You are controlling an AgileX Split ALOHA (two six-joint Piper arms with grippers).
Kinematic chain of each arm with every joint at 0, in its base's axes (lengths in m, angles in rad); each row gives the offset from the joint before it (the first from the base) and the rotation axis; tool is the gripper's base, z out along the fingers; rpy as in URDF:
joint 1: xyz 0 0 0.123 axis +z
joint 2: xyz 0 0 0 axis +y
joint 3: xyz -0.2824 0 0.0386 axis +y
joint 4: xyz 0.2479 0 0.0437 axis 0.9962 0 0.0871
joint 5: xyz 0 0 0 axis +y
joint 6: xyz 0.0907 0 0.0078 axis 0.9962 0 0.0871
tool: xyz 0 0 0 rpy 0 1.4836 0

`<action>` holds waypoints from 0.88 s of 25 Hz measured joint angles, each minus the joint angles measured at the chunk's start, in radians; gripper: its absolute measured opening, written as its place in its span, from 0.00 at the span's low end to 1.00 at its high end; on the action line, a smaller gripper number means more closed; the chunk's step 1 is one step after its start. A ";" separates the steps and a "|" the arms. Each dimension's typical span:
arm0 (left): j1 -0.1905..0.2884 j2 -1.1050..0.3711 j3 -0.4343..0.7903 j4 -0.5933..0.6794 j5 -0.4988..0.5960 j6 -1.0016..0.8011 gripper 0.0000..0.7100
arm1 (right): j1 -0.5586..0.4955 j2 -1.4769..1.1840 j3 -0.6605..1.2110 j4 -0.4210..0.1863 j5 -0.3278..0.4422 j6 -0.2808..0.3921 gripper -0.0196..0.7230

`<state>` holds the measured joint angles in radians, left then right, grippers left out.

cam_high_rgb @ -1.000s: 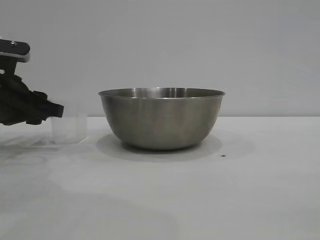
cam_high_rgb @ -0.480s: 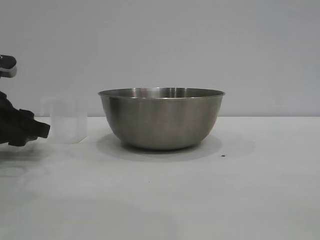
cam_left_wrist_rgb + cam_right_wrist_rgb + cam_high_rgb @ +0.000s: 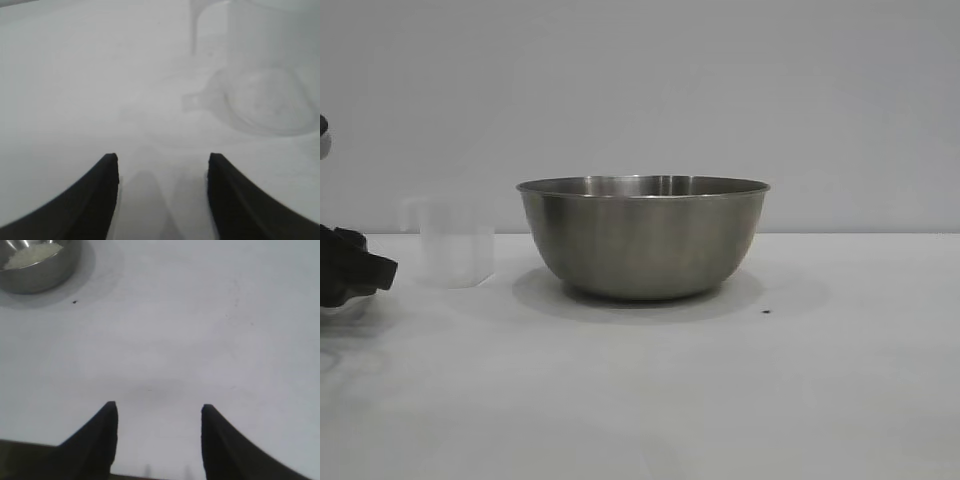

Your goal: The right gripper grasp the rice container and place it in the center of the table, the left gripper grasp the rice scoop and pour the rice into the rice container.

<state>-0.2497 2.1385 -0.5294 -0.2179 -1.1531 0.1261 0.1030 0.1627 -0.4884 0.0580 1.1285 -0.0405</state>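
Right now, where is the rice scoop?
In the exterior view the rice scoop stands upright on the table, left of the rice container and apart from it, with the left gripper farther left.

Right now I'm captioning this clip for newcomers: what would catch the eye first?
The big steel rice container dominates the middle of the white table; the right wrist view shows rice inside it. Beside it, on the left arm's side, the small clear rice scoop stands upright and apart from it. The left gripper sits open at the frame's edge, short of the scoop.
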 joint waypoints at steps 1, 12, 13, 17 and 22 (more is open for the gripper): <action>0.000 -0.011 0.004 0.000 0.000 0.002 0.49 | 0.000 0.000 0.000 0.000 0.000 0.000 0.47; 0.158 -0.036 0.010 0.140 0.000 -0.049 0.49 | 0.000 0.000 0.000 0.000 0.000 0.000 0.47; 0.182 -0.036 0.010 0.163 0.000 -0.056 0.49 | 0.000 0.000 0.000 0.000 0.000 0.000 0.47; 0.252 -0.036 0.010 0.236 0.000 -0.070 0.49 | 0.000 0.000 0.000 0.000 0.000 0.000 0.47; 0.272 -0.036 0.010 0.251 0.000 -0.071 0.49 | 0.000 0.000 0.000 0.000 0.000 0.000 0.47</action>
<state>0.0225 2.1027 -0.5192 0.0332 -1.1531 0.0549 0.1030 0.1627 -0.4884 0.0580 1.1285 -0.0405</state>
